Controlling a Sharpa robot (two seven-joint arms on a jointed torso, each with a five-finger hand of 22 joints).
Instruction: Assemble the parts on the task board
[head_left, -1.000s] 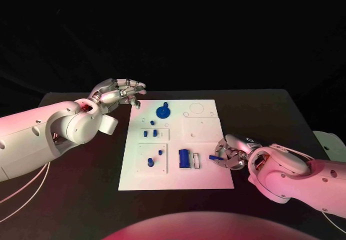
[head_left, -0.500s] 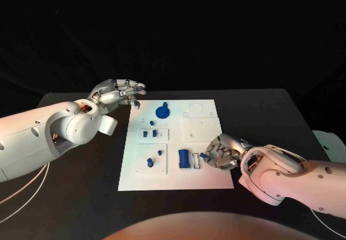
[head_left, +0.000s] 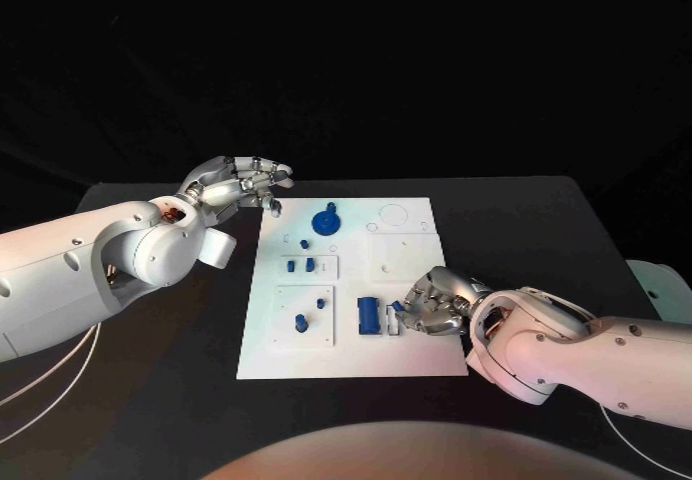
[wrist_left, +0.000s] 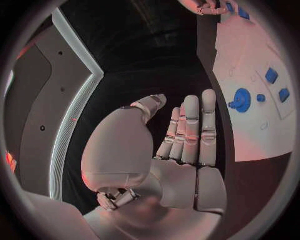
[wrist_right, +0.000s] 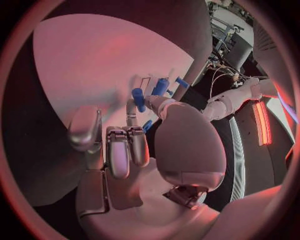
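Right hand (head_left: 433, 306) pinches a small blue peg (wrist_right: 147, 125); the open slot (head_left: 388, 321) sits right at its 9 o'clock, long axis 12-to-6. Left hand (head_left: 238, 183) is open, idle off the task board (head_left: 418, 365).

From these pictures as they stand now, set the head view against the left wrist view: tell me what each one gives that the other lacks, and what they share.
The head view alone gives the whole task board on the black table, with the right hand over its near right part by the blue block and the rectangular outlines.

The left wrist view alone gives the inner side of the left hand: fingers straight, close together, holding nothing.

Both show the left hand off the board's far left corner, the round blue part and small blue pieces beside it.
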